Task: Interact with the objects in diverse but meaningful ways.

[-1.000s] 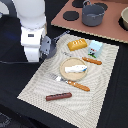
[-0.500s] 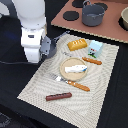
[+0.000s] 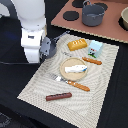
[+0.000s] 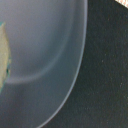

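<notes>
I cannot tell the jaws' state; arm (image 3: 34,42) hangs beside placemat (image 3: 45,80), near bread block (image 3: 77,45)

From my station I see a dark, near-black tabletop (image 3: 112,95) filling most of the exterior view. A striped beige placemat (image 3: 35,85) lies on it at an angle. Beyond the placemat, toward the far edge, sits a reddish-brown board (image 3: 112,31) bearing round black discs (image 3: 71,15). Light is even, without hard shadows. No walls or windows can be made out. My wrist view shows the same dark surface (image 4: 107,75), blurred.
</notes>
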